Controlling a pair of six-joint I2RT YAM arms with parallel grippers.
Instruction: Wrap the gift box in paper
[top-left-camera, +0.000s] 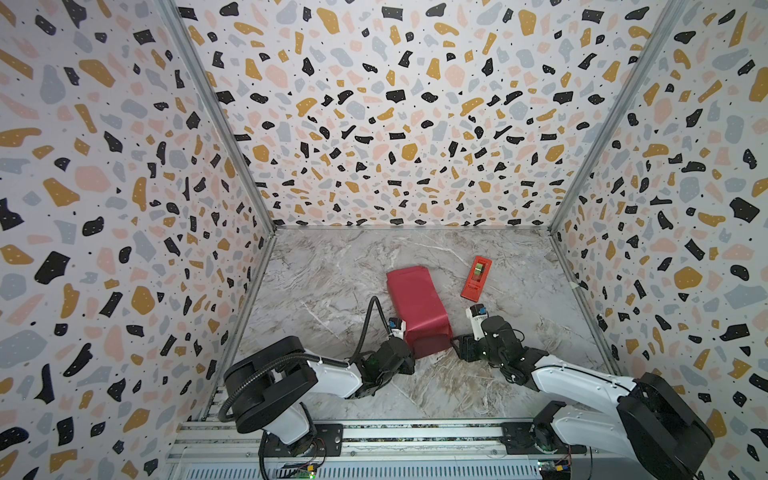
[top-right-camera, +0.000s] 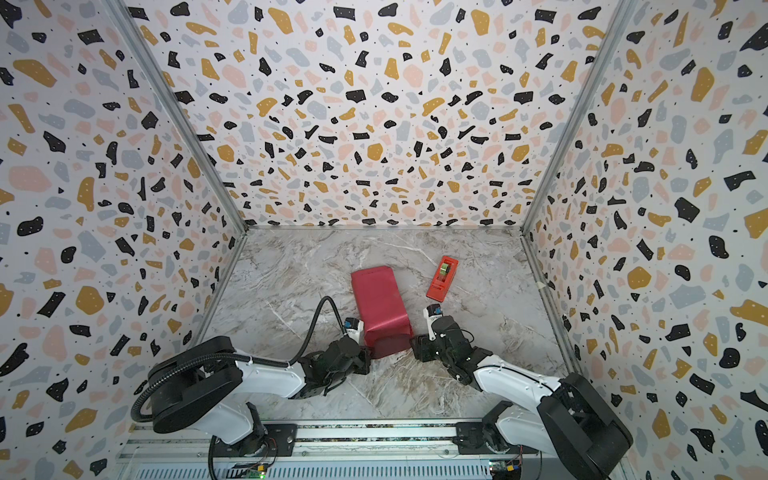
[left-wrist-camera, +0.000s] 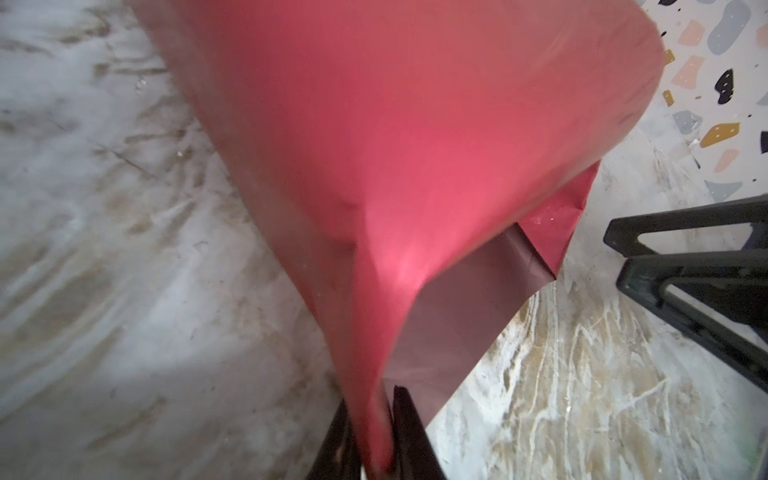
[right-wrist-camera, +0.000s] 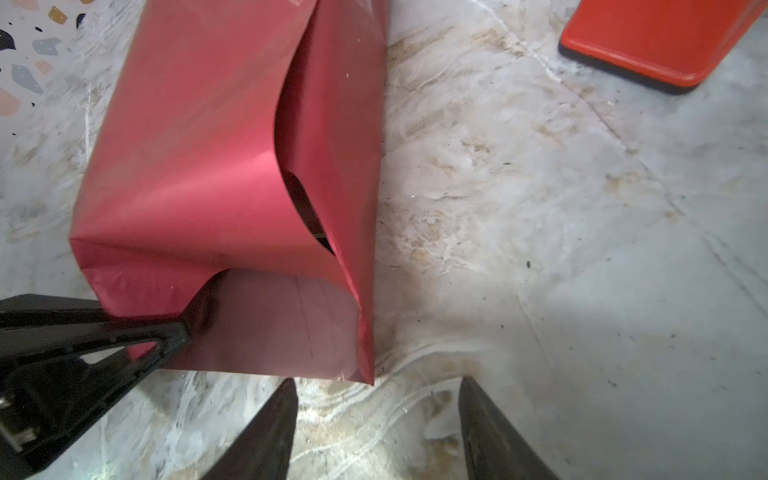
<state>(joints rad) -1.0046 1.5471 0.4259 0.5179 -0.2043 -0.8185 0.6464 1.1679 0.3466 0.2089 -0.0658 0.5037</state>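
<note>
Table: a marble table (top-left-camera: 332, 270) with grey and brown veins is seen in both top views.
Tape dispenser: a red-orange tape dispenser (top-left-camera: 476, 277) is laid flat on the table, and a greenish roll is seen in its far half.
Paper: the crimson paper (top-left-camera: 415, 303) is folded into a long box-shaped bundle. In both top views it is placed to the left of the tape dispenser, near it but not touching. The duller maroon face is shown at the open end that is turned to the robot.
Seam: in the right wrist view, one edge of the paper is lapped over the other on the side nearer the tape dispenser. A dark gap is left between them.
Gift box: it is hidden by the paper, so its exact place inside cannot be told.
Left gripper: the left gripper (left-wrist-camera: 374, 419) is closed narrowly on the paper. The sheet is pinched between its black fingers (left-wrist-camera: 411, 436) at the bundle's near corner, the one farther from the tape dispenser.
Right gripper: the jaws of the right gripper (right-wrist-camera: 378, 390) are held wide apart, with nothing gripped. It is placed over bare table on the robot's side of the tape dispenser, just beside the bundle's other near corner.
Writing: a small dark marking is seen on the near end of the tape dispenser, but it is too small to be read.
</note>
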